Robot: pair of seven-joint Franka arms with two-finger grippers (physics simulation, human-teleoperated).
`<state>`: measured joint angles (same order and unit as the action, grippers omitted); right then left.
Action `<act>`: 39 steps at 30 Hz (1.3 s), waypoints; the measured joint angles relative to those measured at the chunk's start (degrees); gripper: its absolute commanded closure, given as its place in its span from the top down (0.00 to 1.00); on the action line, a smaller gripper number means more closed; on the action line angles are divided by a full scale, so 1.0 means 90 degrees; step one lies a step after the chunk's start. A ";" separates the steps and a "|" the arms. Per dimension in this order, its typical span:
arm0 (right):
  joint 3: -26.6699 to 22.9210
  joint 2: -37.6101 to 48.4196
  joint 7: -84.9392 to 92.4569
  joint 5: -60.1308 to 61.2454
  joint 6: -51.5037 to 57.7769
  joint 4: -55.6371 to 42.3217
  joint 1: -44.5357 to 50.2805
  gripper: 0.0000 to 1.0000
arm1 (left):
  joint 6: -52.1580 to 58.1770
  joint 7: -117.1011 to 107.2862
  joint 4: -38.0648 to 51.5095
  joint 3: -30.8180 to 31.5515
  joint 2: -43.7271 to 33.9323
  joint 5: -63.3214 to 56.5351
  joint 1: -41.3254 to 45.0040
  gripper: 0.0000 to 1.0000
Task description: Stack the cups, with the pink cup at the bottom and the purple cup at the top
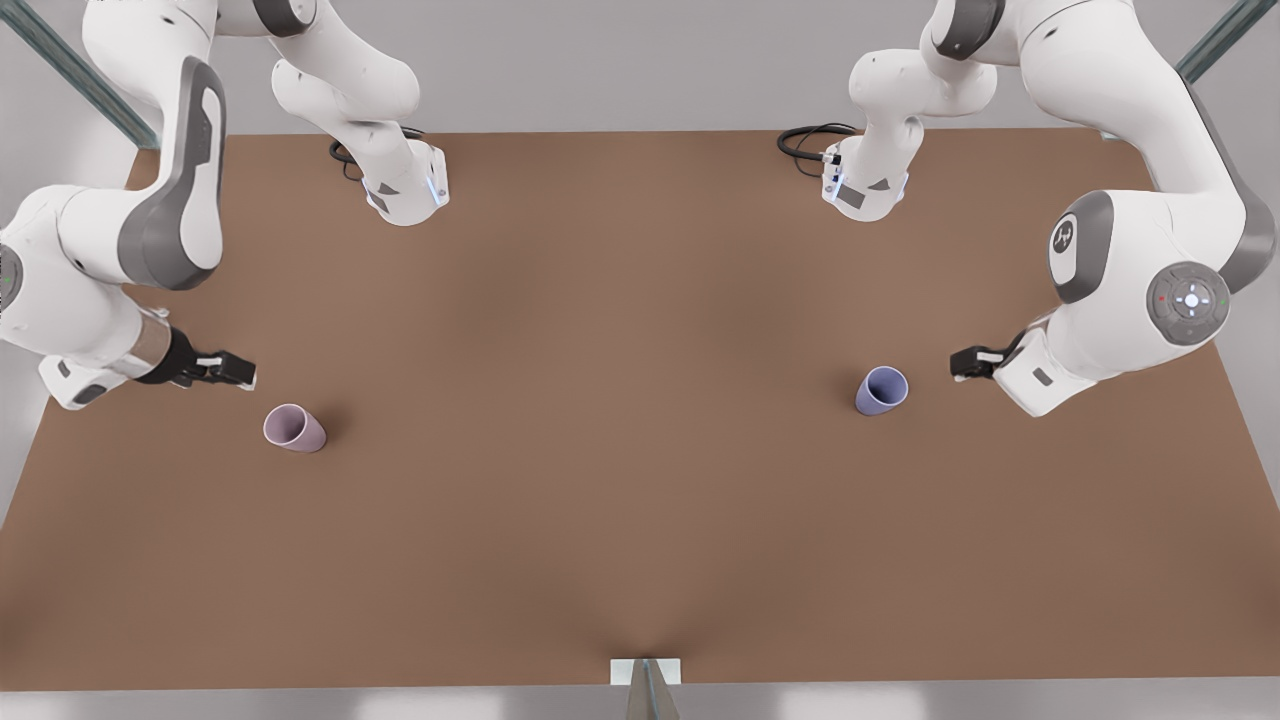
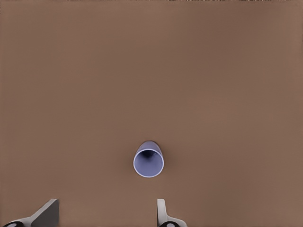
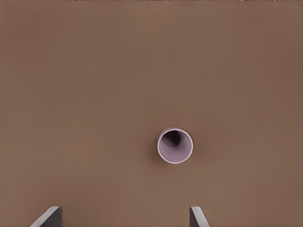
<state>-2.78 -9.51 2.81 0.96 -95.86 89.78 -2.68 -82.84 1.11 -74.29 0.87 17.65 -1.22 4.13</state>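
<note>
Front view: looking down on a brown worktop (image 1: 620, 420) with two white arms reaching in from the far side. Standing upright toward the front view's left, the pink cup (image 1: 294, 428), mouth open to the camera. Hovering just beside it, nearer the left edge, the right gripper (image 1: 240, 374), black fingers pointing toward the cup without touching it. Standing toward the front view's right, well apart from the pink one, the purple cup (image 1: 881, 390). Hovering near it on its right, the left gripper (image 1: 962, 364), also not touching.

Left wrist view: gazing straight down into the purple cup (image 2: 148, 161), sitting on bare worktop (image 2: 151, 71). Showing at the frame edge, two grey fingertips (image 2: 46, 213) spread wide apart, holding nothing.

Right wrist view: gazing down into the pink cup (image 3: 175, 145), resting on the worktop (image 3: 142, 66). Showing at the edge, two fingertips (image 3: 49, 216) spread wide, gripping nothing.
</note>
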 measured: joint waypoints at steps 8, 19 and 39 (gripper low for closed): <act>-0.0002 -0.0035 0.0136 -0.0023 -0.0543 0.0194 0.0015 1.00 | -0.0187 0.0070 -0.0048 -0.0010 0.0058 0.0035 -0.0027 1.00; -0.0563 -0.0278 0.0673 0.0160 -0.1280 0.0982 -0.0222 1.00 | -0.0154 0.0124 -0.0060 -0.0010 0.0094 0.0042 -0.0038 1.00; -0.0793 -0.1624 0.3827 0.1185 -0.3975 0.2544 -0.0368 1.00 | -0.0021 0.0138 -0.0069 -0.0039 0.0257 0.0051 -0.0068 1.00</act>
<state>-9.92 -24.12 37.25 11.62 -131.64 112.67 -5.99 -83.03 2.35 -74.91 0.52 19.96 -0.76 3.52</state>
